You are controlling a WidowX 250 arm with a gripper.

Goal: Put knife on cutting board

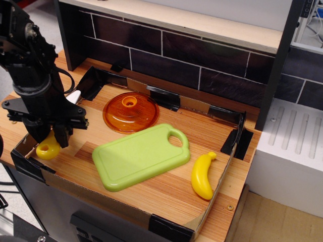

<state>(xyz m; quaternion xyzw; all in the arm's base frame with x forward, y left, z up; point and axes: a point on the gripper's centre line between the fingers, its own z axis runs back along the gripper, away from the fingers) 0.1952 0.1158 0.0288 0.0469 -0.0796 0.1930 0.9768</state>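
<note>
The knife (47,149) has a rounded yellow handle and a white blade; its tip (74,97) shows behind the arm at the far left. My gripper (59,137) is shut on the knife near the handle and holds it just above the wooden table, tilted. The light-green cutting board (136,157) lies flat in the middle of the table, to the right of the gripper, with its handle hole at the far right corner. Nothing lies on the board.
A round orange translucent lid (130,112) lies just behind the board. A yellow toy banana (202,176) lies right of the board. A low cardboard wall (229,161) with black tape rims the table. A dark brick wall (202,60) stands behind.
</note>
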